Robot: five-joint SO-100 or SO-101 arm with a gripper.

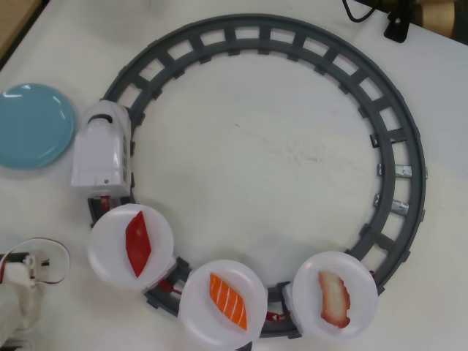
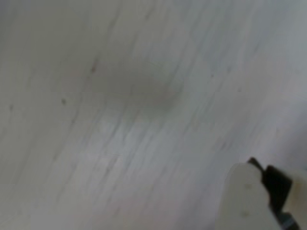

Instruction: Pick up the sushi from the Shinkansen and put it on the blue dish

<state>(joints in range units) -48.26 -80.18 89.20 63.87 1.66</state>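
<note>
The white Shinkansen engine [image 1: 104, 148] stands on the left of the round grey track [image 1: 398, 139], nose toward the top of the overhead view. It pulls three cars topped with white plates. The pale white-pink sushi [image 1: 334, 298] with a red edge lies on the last plate [image 1: 358, 274] at the lower right. The blue dish [image 1: 33, 126] lies on the table left of the engine, empty. In the wrist view only one white finger [image 2: 247, 194] shows at the lower right, over blurred bare table. Part of the white arm [image 1: 16, 296] shows at the overhead view's lower left, far from the sushi.
A dark red sushi piece [image 1: 137, 243] lies on the first plate and an orange striped piece [image 1: 228, 300] on the middle plate. A black cable and stand [image 1: 395, 22] sit at the top right. Red and white wires [image 1: 51, 267] run by the arm.
</note>
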